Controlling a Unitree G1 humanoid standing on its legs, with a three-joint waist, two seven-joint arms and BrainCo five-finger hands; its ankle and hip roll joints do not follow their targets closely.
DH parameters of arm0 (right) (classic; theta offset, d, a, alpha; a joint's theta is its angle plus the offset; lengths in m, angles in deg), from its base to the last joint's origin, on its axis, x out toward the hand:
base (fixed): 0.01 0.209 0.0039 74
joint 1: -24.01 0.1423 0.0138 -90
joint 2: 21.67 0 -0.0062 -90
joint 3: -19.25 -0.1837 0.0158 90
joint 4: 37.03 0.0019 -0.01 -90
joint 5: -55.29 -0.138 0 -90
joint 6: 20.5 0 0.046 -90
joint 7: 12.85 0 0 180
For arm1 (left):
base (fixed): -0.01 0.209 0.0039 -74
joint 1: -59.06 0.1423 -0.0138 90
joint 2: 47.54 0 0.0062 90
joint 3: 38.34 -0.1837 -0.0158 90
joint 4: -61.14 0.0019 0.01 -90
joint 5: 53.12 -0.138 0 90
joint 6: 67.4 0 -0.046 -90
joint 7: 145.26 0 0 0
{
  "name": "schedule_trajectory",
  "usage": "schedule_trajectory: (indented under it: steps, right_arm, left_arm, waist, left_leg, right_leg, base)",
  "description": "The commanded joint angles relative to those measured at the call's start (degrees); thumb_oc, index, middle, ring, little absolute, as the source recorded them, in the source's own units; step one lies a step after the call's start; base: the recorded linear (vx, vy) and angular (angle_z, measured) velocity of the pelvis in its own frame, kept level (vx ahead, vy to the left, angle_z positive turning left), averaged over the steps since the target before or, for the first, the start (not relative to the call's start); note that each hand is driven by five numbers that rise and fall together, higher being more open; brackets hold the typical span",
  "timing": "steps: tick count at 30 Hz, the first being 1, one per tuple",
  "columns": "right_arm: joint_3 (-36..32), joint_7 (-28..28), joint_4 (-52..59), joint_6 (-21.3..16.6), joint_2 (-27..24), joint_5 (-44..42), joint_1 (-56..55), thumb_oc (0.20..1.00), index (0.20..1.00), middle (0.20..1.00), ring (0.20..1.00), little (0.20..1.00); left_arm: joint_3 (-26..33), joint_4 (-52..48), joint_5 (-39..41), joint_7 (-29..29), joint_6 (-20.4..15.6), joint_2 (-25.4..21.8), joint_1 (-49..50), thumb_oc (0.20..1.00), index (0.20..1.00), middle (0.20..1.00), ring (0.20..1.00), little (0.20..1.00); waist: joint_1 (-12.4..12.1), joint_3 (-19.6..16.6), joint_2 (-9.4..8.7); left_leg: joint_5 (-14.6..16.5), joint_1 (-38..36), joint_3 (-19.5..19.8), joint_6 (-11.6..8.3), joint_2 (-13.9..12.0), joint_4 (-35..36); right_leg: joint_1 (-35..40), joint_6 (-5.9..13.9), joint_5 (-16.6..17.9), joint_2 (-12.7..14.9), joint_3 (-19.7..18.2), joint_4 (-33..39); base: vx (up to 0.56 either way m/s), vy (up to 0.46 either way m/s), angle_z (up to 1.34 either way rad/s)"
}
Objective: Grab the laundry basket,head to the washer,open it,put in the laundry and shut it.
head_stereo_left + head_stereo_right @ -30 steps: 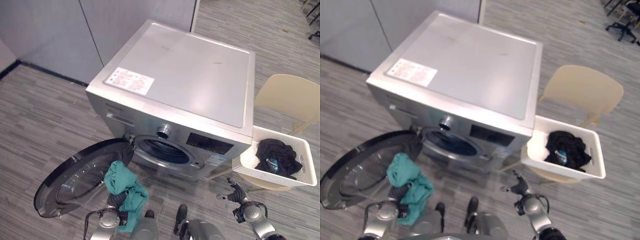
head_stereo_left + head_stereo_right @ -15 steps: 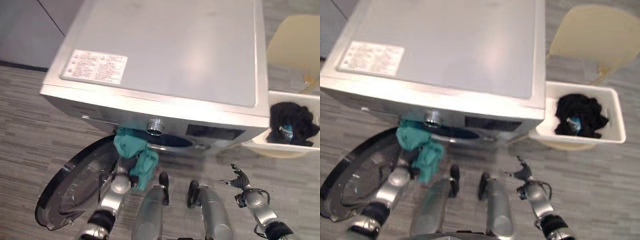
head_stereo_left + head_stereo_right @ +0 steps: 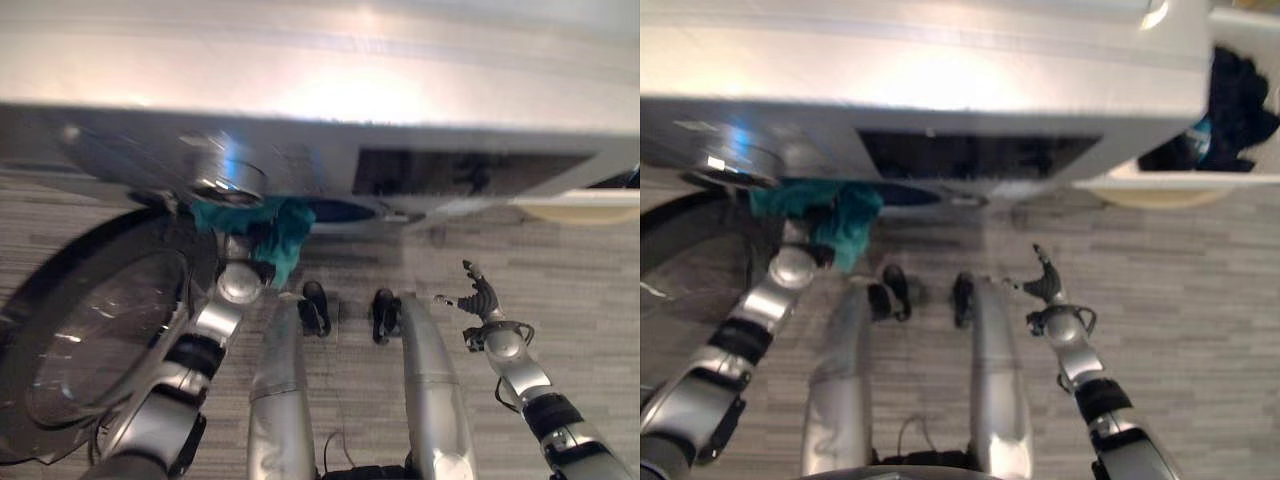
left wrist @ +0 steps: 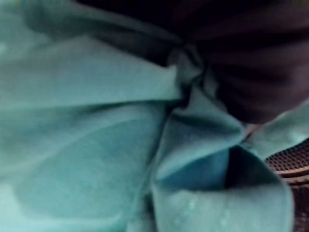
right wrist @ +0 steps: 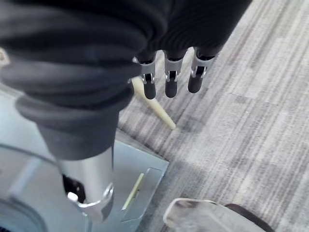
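The silver washer runs across the top of the head views, its round door swung open at the left. My left hand is at the dark drum opening and is shut on a bunched teal garment. That garment presses against the hand's dark cover and hides the fingers. My right hand hangs open over the floor in front of the washer, fingers relaxed and holding nothing. The white laundry basket with black clothes stands at the washer's right side.
The basket rests on a cream chair, and one chair leg slants to the grey striped floor near my right hand. The open door takes up the floor at the left.
The camera has dropped closer to the washer front. My left hand has carried the teal garment down and across to the drum opening. The right hand has moved lower.
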State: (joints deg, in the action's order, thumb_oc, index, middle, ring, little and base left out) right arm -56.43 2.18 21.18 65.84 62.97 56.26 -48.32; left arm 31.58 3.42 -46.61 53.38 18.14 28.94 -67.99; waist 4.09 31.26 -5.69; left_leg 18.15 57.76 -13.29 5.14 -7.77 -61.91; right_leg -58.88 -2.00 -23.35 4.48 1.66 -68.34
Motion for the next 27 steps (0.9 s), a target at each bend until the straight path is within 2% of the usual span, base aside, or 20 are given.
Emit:
schedule_trajectory:
  steps: [1, 2, 3, 4, 8, 9, 10, 11, 13, 18, 19, 21, 23, 24, 27]
  right_arm:
    - [-0.5, 1.8, 4.1, -2.8, -0.9, -2.8, -5.9, 1.000, 1.000, 1.000, 1.000, 1.000]
    - [-0.1, 1.8, 4.5, -3.8, -1.4, -3.3, -5.8, 1.000, 1.000, 1.000, 1.000, 1.000]
    - [-0.2, 1.8, 4.4, -3.8, -1.4, -3.3, -5.7, 1.000, 1.000, 1.000, 1.000, 1.000]
    - [0.2, 1.4, 5.3, -5.0, -2.4, -3.8, -5.3, 1.000, 1.000, 1.000, 1.000, 1.000]
    - [0.6, 0.9, 6.4, -6.6, -3.9, -4.2, -4.3, 1.000, 1.000, 1.000, 1.000, 1.000]
    - [0.7, 0.6, 6.8, -6.8, -4.4, -4.3, -4.1, 1.000, 1.000, 1.000, 1.000, 1.000]
    - [0.9, 0.4, 7.1, -7.1, -5.1, -4.5, -3.7, 1.000, 1.000, 1.000, 1.000, 1.000]
    - [1.5, -0.1, 7.3, -7.6, -6.4, -5.0, -2.7, 1.000, 1.000, 1.000, 1.000, 1.000]
    - [1.6, -0.9, 7.8, -7.5, -7.2, -5.7, -1.9, 1.000, 1.000, 1.000, 1.000, 1.000]
    - [1.1, -1.1, 7.8, -7.2, -7.7, -6.1, -2.4, 1.000, 1.000, 1.000, 1.000, 1.000]
    - [1.5, -1.2, 7.7, -7.0, -7.6, -5.1, -2.5, 1.000, 1.000, 1.000, 1.000, 1.000]
    - [2.4, -0.6, 5.7, -6.5, -7.5, -4.0, -1.5, 1.000, 1.000, 1.000, 1.000, 1.000]
    - [2.4, -0.4, 5.5, -6.4, -7.3, -4.0, -1.6, 1.000, 1.000, 1.000, 1.000, 1.000]
    - [1.6, 0.0, 4.6, -5.9, -6.2, -4.6, -2.3, 1.000, 1.000, 1.000, 1.000, 1.000]
    - [0.5, 0.4, 2.6, -4.8, -4.4, -4.7, -3.8, 1.000, 1.000, 1.000, 1.000, 1.000]
  left_arm:
    - [-2.4, 1.2, -1.4, 6.1, -2.6, -1.0, -9.4, 0.200, 0.200, 0.200, 0.200, 0.200]
    - [-4.2, 3.9, -1.8, 7.5, -2.3, -3.8, -15.9, 0.200, 0.200, 0.200, 0.200, 0.200]
    - [-4.4, 4.2, -1.7, 7.5, -2.4, -3.8, -16.3, 0.200, 0.200, 0.200, 0.200, 0.200]
    - [-6.6, 8.9, -2.6, 8.7, -2.1, -6.7, -23.7, 0.200, 0.200, 0.200, 0.200, 0.200]
    - [-11.1, 14.9, -3.7, 10.2, -1.3, -10.5, -34.4, 0.200, 0.200, 0.200, 0.200, 0.200]
    - [-12.4, 16.2, -3.9, 9.9, -1.2, -11.4, -36.6, 0.542, 0.542, 0.542, 0.542, 0.542]
    - [-14.3, 18.6, -4.5, 9.4, -0.9, -12.6, -39.5, 1.000, 1.000, 1.000, 1.000, 1.000]
    - [-18.0, 23.8, -5.9, 7.7, -0.1, -14.4, -44.4, 1.000, 1.000, 1.000, 1.000, 1.000]
    - [-20.0, 27.4, -6.0, 5.3, 0.5, -15.4, -46.8, 1.000, 1.000, 1.000, 1.000, 1.000]
    - [-20.6, 25.6, -7.5, 3.6, 0.7, -16.1, -46.0, 1.000, 1.000, 1.000, 1.000, 1.000]
    - [-19.7, 23.5, -7.8, 3.2, 0.5, -15.8, -44.3, 1.000, 1.000, 1.000, 1.000, 1.000]
    - [-15.3, 19.6, -7.3, 3.6, 0.1, -11.5, -37.1, 1.000, 1.000, 1.000, 1.000, 1.000]
    - [-13.8, 18.2, -6.9, 3.9, 0.1, -10.5, -34.4, 1.000, 1.000, 1.000, 1.000, 1.000]
    - [-9.7, 14.7, -6.2, 4.1, -0.3, -8.0, -26.7, 1.000, 1.000, 1.000, 1.000, 1.000]
    - [-3.7, 9.0, -5.2, 3.3, -0.7, -4.3, -13.1, 1.000, 1.000, 1.000, 1.000, 1.000]
  waist:
    - [1.3, -5.6, 2.05]
    - [2.3, -5.2, 2.10]
    - [2.3, -5.2, 2.08]
    - [3.4, -5.0, 2.03]
    - [4.5, -4.6, 1.78]
    - [4.6, -4.5, 1.77]
    - [4.9, -4.6, 1.79]
    - [5.4, -4.4, 2.02]
    - [5.5, -4.3, 2.11]
    - [4.8, -4.0, 2.76]
    - [4.4, -4.3, 3.00]
    - [3.3, -5.1, 2.94]
    - [3.0, -5.3, 2.94]
    - [2.0, -5.8, 2.75]
    - [0.7, -6.5, 2.55]
  left_leg:
    - [1.1, 4.7, 6.6, 0.09, 0.7, 0.1]
    - [1.1, 7.3, 7.5, 0.21, 0.6, -2.1]
    - [1.2, 7.6, 7.6, 0.21, 0.6, -2.4]
    - [1.4, 9.9, 8.2, 0.05, 0.2, -4.2]
    - [1.3, 12.6, 8.6, -0.37, -0.2, -5.6]
    - [1.2, 13.4, 8.5, -0.48, -0.3, -5.9]
    - [1.1, 14.5, 8.6, -0.54, -0.4, -6.3]
    - [0.7, 16.0, 8.8, -0.68, -0.7, -6.7]
    - [0.3, 17.1, 9.1, -0.71, -1.1, -6.9]
    - [-0.3, 17.9, 9.4, -0.85, -1.1, -6.7]
    - [-0.6, 17.5, 9.6, -0.93, -0.9, -6.1]
    - [-1.5, 15.2, 10.0, -1.52, -0.1, -3.3]
    - [-1.7, 14.3, 10.0, -1.71, 0.0, -2.4]
    - [-2.2, 11.0, 9.5, -2.39, 0.4, 0.9]
    - [-3.6, 4.5, 8.3, -3.33, 1.5, 7.2]
  right_leg:
    - [-1.7, 0.24, -1.1, 0.9, 2.2, 4.3]
    - [-4.0, -0.10, -1.6, 0.9, 1.8, 1.9]
    - [-4.3, -0.11, -1.7, 0.9, 1.9, 1.7]
    - [-6.6, -0.42, -2.3, 0.9, 1.5, -0.5]
    - [-9.8, -0.77, -2.3, 0.6, 1.2, -2.5]
    - [-10.5, -0.76, -2.1, 0.4, 1.2, -2.6]
    - [-11.4, -0.69, -1.9, 0.2, 1.2, -2.8]
    - [-12.8, -0.47, -1.4, -0.4, 1.1, -2.9]
    - [-13.7, -0.29, -0.9, -0.6, 1.1, -2.8]
    - [-14.0, 0.16, 0.0, -0.6, 1.7, -2.1]
    - [-13.6, 0.27, 0.1, -0.7, 2.0, -1.6]
    - [-11.6, 0.20, 0.7, -0.6, 2.7, 0.8]
    - [-10.9, 0.11, 0.7, -0.5, 2.8, 1.4]
    - [-8.2, -0.13, 0.7, -0.1, 3.1, 4.0]
    - [-2.4, -0.14, 1.2, 0.0, 3.4, 9.2]
  base:
    - [-0.07, -0.041, -0.22]
    - [-0.04, -0.037, -0.08]
    - [-0.05, -0.055, 0.07]
    - [-0.03, -0.038, 0.04]
    - [-0.02, -0.015, -0.02]
    - [-0.06, -0.014, -0.10]
    - [-0.08, 0.001, -0.09]
    - [-0.07, 0.002, -0.05]
    - [-0.05, 0.001, -0.12]
    - [-0.03, -0.007, -0.13]
    - [-0.03, -0.057, 0.06]
    - [-0.05, -0.093, 0.06]
    - [-0.04, -0.051, 0.16]
    - [-0.04, -0.053, 0.24]
    - [-0.03, -0.048, 0.18]
